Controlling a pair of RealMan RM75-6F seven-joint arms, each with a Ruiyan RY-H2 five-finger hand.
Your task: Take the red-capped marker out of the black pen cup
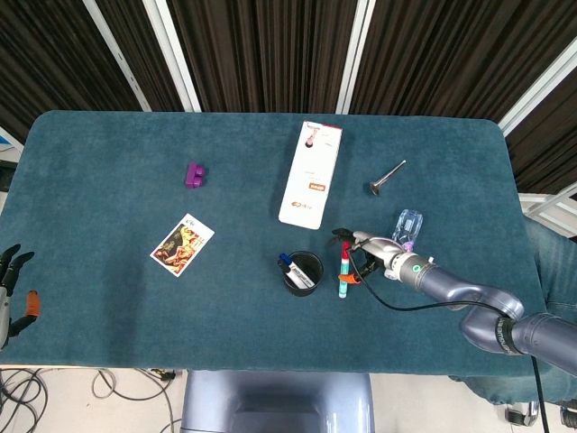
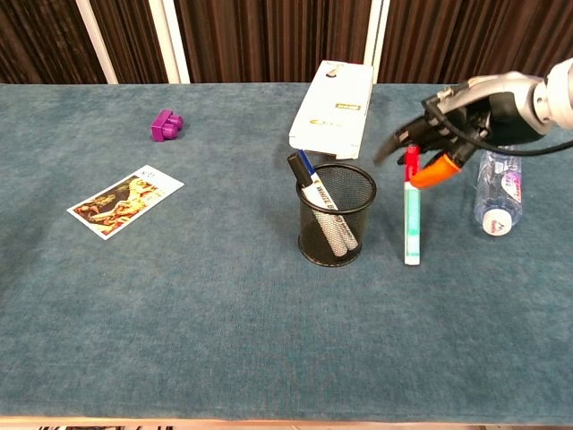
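Observation:
The red-capped marker hangs tilted over the teal cloth just right of the black mesh pen cup, with its red cap pointing away from the front edge. My right hand hovers over the cap end, a dark finger and the orange-tipped thumb pinching the cap. Two other markers lean inside the cup. My left hand hangs off the table's left edge with its fingers apart, holding nothing.
A clear water bottle lies just right of my right hand. A white box lies behind the cup. A metal valve, a purple block and a picture card sit further off.

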